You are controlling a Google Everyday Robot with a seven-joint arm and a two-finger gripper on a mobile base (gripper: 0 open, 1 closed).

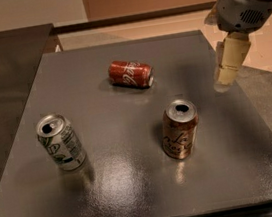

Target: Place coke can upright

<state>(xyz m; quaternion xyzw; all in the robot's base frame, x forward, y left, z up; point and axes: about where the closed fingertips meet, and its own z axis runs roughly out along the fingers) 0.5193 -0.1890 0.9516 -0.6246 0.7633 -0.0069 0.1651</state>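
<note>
my gripper (pixel 224 79) hangs over the right edge of the grey table (pixel 132 187), holding nothing; how far open, i cannot tell. coke can (pixel 131 74) lies on its side, far middle, well apart from the gripper. brown can (pixel 179 130) stands upright nearer.
</note>
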